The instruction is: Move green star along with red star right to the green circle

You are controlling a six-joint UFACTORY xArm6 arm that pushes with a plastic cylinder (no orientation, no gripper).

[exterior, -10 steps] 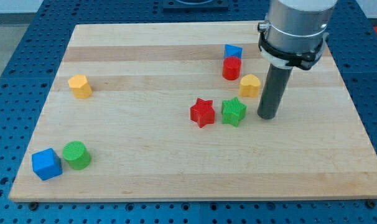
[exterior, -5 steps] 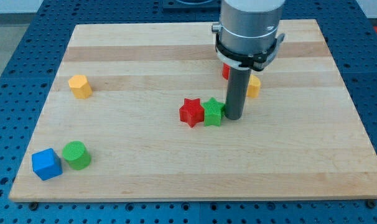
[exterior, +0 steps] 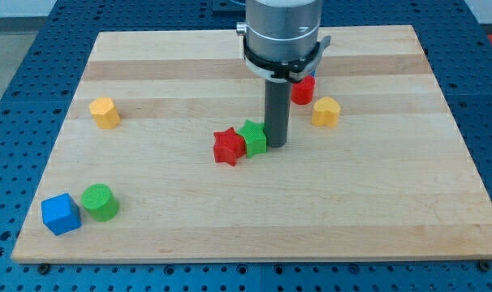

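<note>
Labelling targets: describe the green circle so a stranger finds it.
Start at the wooden board's corner at the view's bottom left. Two blocks sit there side by side: a blue cube and, on its right, the green circle, the only round green block.

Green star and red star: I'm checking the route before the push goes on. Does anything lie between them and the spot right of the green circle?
Nothing visible does. My tip touches the green star, which touches the red star; bare board runs to the green circle.

Ridged green star (exterior: 252,137) touches red star (exterior: 228,147).
</note>
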